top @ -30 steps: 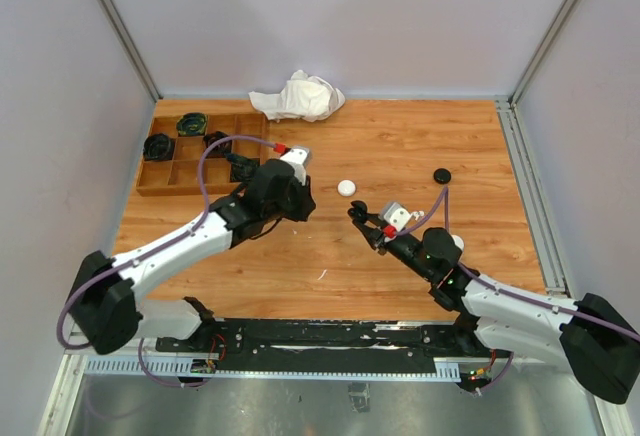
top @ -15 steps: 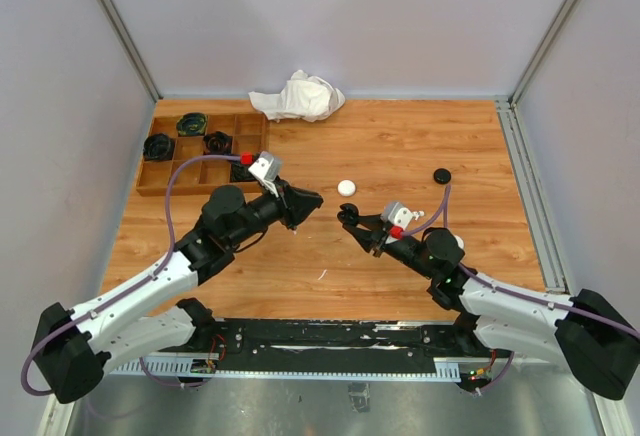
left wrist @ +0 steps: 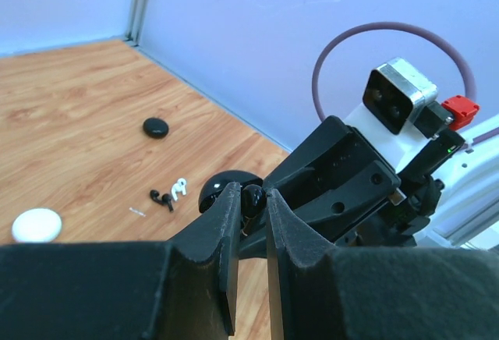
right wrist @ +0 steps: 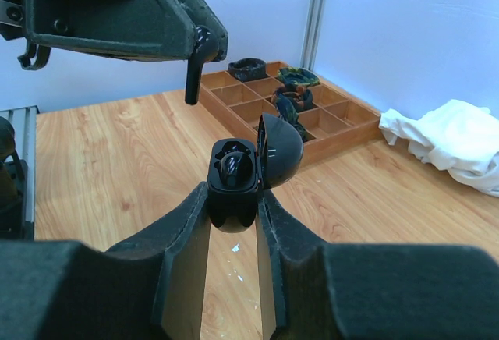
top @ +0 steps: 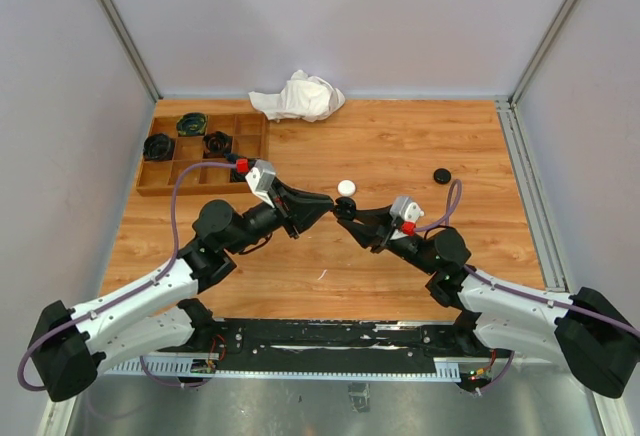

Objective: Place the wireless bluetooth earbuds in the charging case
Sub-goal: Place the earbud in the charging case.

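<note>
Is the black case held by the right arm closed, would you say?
No, the case has its lid swung open to the side.

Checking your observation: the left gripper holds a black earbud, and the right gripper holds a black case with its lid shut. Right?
No: the case has its lid open, as the right wrist view shows. The left gripper does hold the earbud.

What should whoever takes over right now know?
Left gripper: shut on a black earbud, near the case, not in it.
Right gripper: shut on the open black case; a second bud seems already inside.
Done: case open, earbud picked up.
Left: seat it. Two loose black earbuds and two loose white earbuds lie on the table.
</note>
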{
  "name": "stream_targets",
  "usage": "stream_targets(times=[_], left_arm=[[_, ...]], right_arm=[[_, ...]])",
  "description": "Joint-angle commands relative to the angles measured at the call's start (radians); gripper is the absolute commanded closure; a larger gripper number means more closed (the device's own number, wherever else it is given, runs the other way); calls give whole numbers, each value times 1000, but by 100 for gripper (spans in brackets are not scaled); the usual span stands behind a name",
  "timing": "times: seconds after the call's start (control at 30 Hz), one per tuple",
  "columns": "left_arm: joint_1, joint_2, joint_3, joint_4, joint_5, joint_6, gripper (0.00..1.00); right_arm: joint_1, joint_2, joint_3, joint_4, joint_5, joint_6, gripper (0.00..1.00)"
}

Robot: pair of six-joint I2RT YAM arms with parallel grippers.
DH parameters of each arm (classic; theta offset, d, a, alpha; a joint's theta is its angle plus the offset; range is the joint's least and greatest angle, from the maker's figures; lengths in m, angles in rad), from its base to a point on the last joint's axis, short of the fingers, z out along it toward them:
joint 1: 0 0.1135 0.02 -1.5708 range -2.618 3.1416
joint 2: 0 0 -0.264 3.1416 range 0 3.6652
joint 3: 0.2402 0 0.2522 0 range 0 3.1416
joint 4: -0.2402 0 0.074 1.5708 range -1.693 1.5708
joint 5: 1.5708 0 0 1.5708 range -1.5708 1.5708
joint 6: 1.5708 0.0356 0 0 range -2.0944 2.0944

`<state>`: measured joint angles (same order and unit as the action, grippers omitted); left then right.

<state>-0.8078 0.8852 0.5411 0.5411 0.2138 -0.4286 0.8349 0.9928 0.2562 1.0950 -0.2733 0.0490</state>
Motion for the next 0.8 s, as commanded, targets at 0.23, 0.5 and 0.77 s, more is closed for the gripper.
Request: stream_targets(times=[0.23,0.5,0.77], left_arm=[[-40,52,-5,135,7,-23,89],[-48,65,-14,141,-19,-15,89],[-51,75,-10,168,-19,-30,89]], right_arm=[[-4,-20,36,108,-32,65,74],[-5,-31,35,123,-35,82,74],[-5,-23,38,125,-53,93,74]])
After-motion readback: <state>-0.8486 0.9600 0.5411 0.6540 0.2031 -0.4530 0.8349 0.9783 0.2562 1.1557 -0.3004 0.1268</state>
